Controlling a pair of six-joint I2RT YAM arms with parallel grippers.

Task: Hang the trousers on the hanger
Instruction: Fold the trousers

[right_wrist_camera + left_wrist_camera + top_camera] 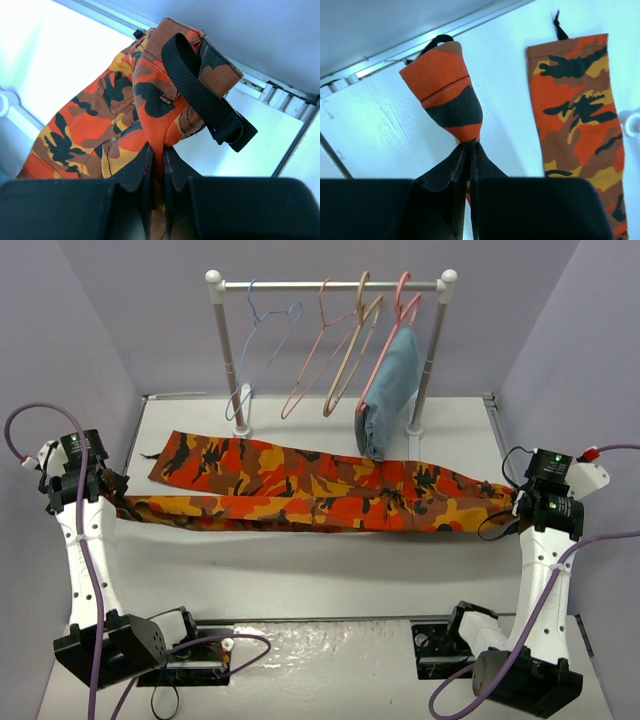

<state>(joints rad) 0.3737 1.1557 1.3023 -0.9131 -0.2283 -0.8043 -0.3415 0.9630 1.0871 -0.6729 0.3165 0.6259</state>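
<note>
Orange camouflage trousers (320,485) stretch left-right, cuffs (165,455) left, waistband (505,502) right.

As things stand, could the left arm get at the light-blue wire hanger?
Probably not yet: the left gripper is shut on a trousers cuff, so its jaws are occupied, though the way to the hanger looks clear.

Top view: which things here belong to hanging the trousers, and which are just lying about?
Job: trousers; light-blue wire hanger; left hand and right hand, each shut on an end of the trousers.
Lying about: pink hangers; tan hanger; folded blue garment; rail.
</note>
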